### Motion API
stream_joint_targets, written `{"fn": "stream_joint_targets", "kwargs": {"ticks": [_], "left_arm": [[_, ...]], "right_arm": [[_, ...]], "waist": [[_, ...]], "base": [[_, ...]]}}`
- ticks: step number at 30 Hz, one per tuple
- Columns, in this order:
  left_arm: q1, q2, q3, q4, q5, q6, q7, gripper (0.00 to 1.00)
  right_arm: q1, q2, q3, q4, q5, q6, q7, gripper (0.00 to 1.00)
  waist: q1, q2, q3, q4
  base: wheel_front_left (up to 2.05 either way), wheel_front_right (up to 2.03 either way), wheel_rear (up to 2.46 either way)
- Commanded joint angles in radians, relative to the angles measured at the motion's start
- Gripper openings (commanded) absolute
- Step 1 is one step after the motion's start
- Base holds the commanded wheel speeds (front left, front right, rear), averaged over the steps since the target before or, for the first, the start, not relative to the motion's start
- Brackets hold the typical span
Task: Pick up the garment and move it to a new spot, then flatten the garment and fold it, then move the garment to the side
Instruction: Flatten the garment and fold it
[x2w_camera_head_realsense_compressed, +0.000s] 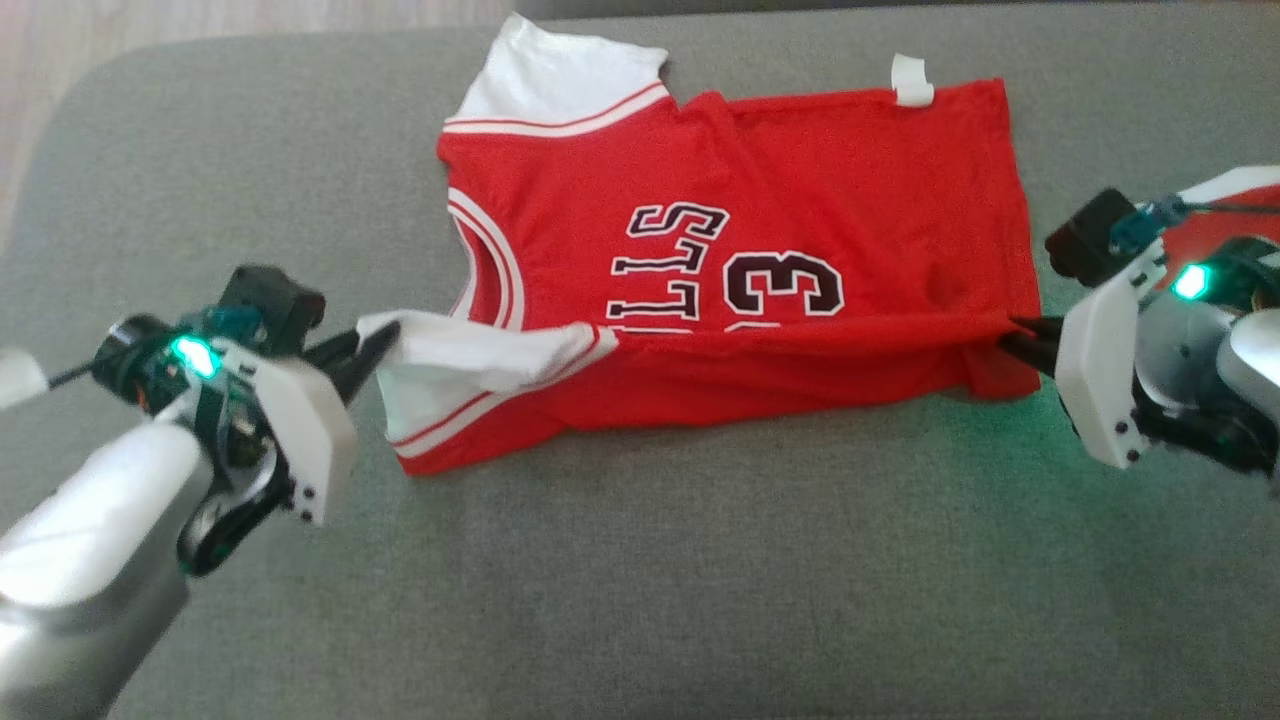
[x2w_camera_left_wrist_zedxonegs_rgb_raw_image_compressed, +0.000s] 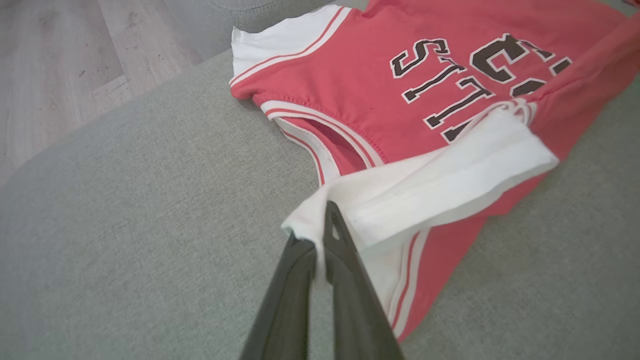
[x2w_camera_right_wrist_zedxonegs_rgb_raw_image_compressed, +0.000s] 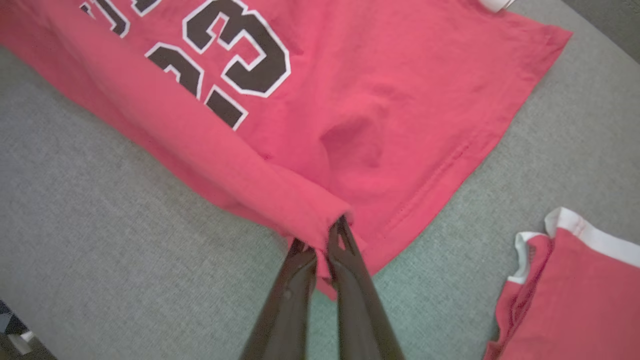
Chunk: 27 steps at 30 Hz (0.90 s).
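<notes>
Head view: my left gripper (x2w_camera_head_realsense_compressed: 372, 345) is pinched tight on the white sleeve of the small red basketball jersey (x2w_camera_head_realsense_compressed: 760, 200). My right gripper (x2w_camera_head_realsense_compressed: 1012, 335) is clamped on its hem corner. The near edge is stretched between them and lifted over the lettering, for a lengthwise fold, I reckon.

Left wrist view: the sleeve doubles over just beyond my fingertips, hiding some letters.

Right wrist view: the rolled edge covers part of the number. A plain red white-edged cloth (x2w_camera_right_wrist_zedxonegs_rgb_raw_image_compressed: 575, 295) lies right of my fingers on the grey fabric cushion (x2w_camera_right_wrist_zedxonegs_rgb_raw_image_compressed: 100, 225), cut off by the frame.

One garment (x2w_camera_head_realsense_compressed: 800, 180), one red cloth (x2w_camera_right_wrist_zedxonegs_rgb_raw_image_compressed: 590, 300), a left claw (x2w_camera_head_realsense_compressed: 378, 345), a right claw (x2w_camera_head_realsense_compressed: 1018, 335).
</notes>
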Motion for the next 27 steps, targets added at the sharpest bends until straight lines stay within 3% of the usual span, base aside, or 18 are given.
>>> {"fn": "stream_joint_targets", "kwargs": {"ticks": [1,12,13,14,15,17,23,27], "left_arm": [[-0.064,0.03,0.041,-0.01,0.009,-0.003,-0.008,0.0],[-0.227,-0.056,-0.044,0.202,0.085,-0.031,-0.076,0.0],[-0.239,-0.065,-0.042,0.217,0.092,-0.031,-0.099,0.26],[-0.249,-0.075,-0.039,0.231,0.101,-0.028,-0.125,0.77],[-0.256,-0.086,-0.035,0.249,0.104,-0.024,-0.145,1.0],[-0.269,-0.105,-0.023,0.283,0.111,-0.006,-0.187,1.0],[-0.289,-0.159,0.062,0.353,0.112,0.104,-0.403,1.0],[-0.254,-0.19,0.149,0.352,0.068,0.162,-0.558,1.0]], "right_arm": [[-0.014,-0.012,-0.012,-0.005,-0.01,-0.001,0.0,0.0],[-0.072,0.029,-0.01,0.044,-0.03,-0.001,-0.01,0.0],[-0.08,0.034,-0.01,0.051,-0.038,-0.001,-0.028,0.44],[-0.087,0.039,-0.015,0.066,-0.041,-0.001,-0.048,1.0],[-0.093,0.047,-0.02,0.08,-0.043,-0.001,-0.068,1.0],[-0.104,0.063,-0.033,0.113,-0.052,-0.001,-0.109,1.0],[-0.1,0.131,-0.108,0.206,-0.059,-0.001,-0.284,1.0],[-0.079,0.191,-0.213,0.278,-0.086,-0.001,-0.476,1.0]], "waist": [[-0.0002,0.0,0.016,-0.01],[-0.0002,0.0,0.086,-0.024],[-0.0002,0.0,0.09,-0.024],[-0.0002,0.0,0.094,-0.024],[-0.0002,0.0,0.096,-0.024],[-0.0002,0.0,0.098,-0.022],[-0.0002,0.0,0.072,-0.013],[-0.0002,0.0,0.029,-0.008]], "base": [[0.0,0.0,0.0],[0.0,0.0,0.0],[0.0,0.0,0.0],[0.0,0.0,0.0],[0.0,0.0,0.0],[0.0,0.0,0.0],[0.0,0.0,0.0],[0.0,0.0,0.0]]}}
